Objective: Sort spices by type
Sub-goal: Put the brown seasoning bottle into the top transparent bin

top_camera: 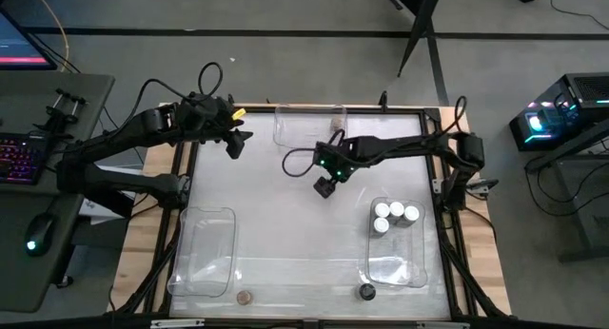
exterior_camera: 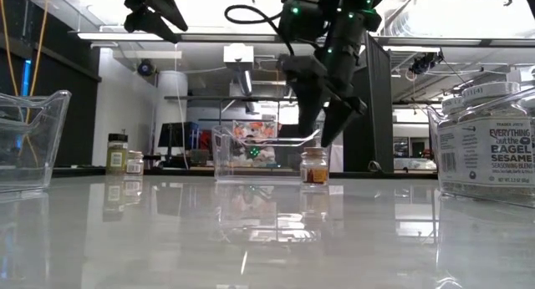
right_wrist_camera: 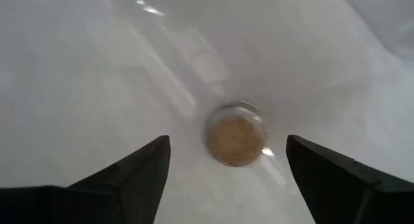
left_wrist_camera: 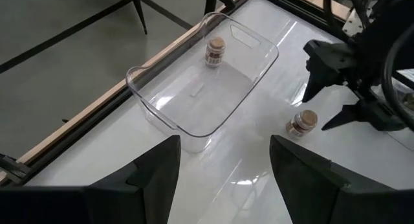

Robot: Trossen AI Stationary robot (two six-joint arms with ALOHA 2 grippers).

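My right gripper [top_camera: 326, 186] hangs open over the middle of the table, fingers pointing down. A tan-lidded spice jar [right_wrist_camera: 236, 133] stands upright on the table below and between its fingers [exterior_camera: 316, 134], untouched. The same jar [left_wrist_camera: 302, 123] also shows in the left wrist view. Another tan-lidded jar [left_wrist_camera: 215, 52] stands inside the far clear bin [top_camera: 309, 125]. Four white-lidded jars [top_camera: 396, 215] stand in the near right bin [top_camera: 397, 267]. One tan-lidded jar [top_camera: 245, 297] and one black-lidded jar [top_camera: 367, 292] stand by the near edge. My left gripper [left_wrist_camera: 223, 179] waits open near the far left corner.
An empty clear bin [top_camera: 203, 248] lies at the near left. Two more small jars [exterior_camera: 124, 157] show far off at the left of the low view. The table's wooden rim [top_camera: 157, 224] and dark frame bound the white top. Open surface lies between the bins.
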